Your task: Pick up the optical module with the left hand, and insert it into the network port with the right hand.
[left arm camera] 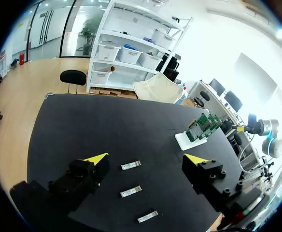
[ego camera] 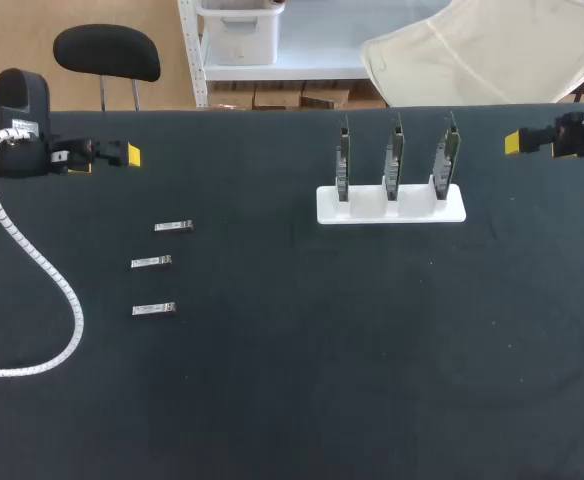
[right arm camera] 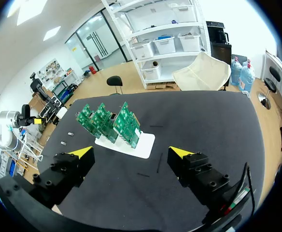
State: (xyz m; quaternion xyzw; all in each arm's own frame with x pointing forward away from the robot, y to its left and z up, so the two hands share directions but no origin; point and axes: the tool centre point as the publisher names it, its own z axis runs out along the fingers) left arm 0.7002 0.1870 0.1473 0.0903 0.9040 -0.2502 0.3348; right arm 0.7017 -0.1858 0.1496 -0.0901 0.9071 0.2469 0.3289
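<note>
Left gripper (left arm camera: 146,158) agape; wrist and head views

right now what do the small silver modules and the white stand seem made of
The three small silver rectangular modules look like bare metal, bright grey with a sheen. The flat white slotted stand looks like matte plastic, evenly white; not certain.

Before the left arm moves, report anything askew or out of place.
Nothing stands out. Three optical modules lie flat in a staggered column; three boards stand upright in the white holder; left claw and right claw are open, touching nothing.
</note>
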